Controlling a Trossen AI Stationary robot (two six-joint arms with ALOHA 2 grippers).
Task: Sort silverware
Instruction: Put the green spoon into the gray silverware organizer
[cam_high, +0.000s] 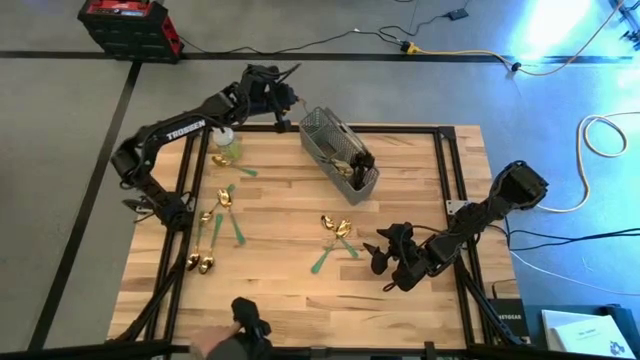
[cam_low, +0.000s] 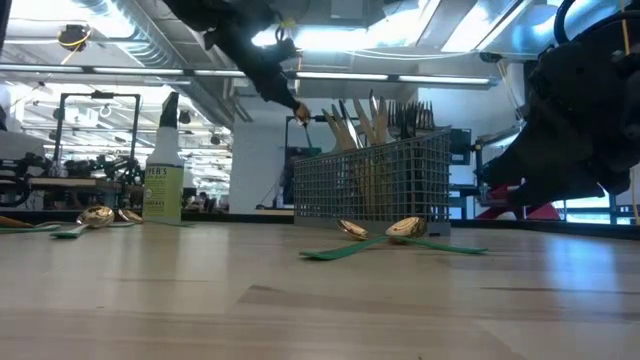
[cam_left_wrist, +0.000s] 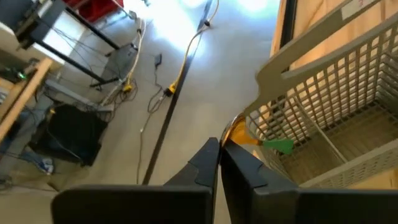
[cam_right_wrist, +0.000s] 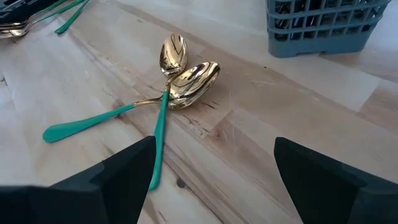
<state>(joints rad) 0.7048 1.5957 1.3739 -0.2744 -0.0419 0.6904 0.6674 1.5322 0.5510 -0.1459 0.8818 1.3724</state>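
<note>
TROSSEN shows on my left arm. My right claw (cam_right_wrist: 211, 180) gapes wide, empty, two green-handled spoons (cam_right_wrist: 180, 78) ahead on the plank worktop (cam_right_wrist: 261, 143); left claw (cam_left_wrist: 219, 163) pinched shut on a green-handled spoon, over the caddy (cam_left_wrist: 348, 93).

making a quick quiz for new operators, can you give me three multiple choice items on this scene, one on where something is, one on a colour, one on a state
1. Where is the spray bottle?
A. at the table's far left corner, near the left arm
B. inside the caddy
C. beside the right hand

2. What colour are the handles of the two crossed spoons in front of the right hand?
A. black
B. green
C. cream

3. How do the two hands stand?
A. both open
B. left open, right shut
C. left hand shut, right open

Answers:
1 A, the high view shows the bottle at that corner, apart from the caddy.
2 B, the right wrist view shows gold bowls on green handles.
3 C, the left wrist view shows the fingers pressed together by the caddy's rim; the right wrist view shows a wide gap.
</note>
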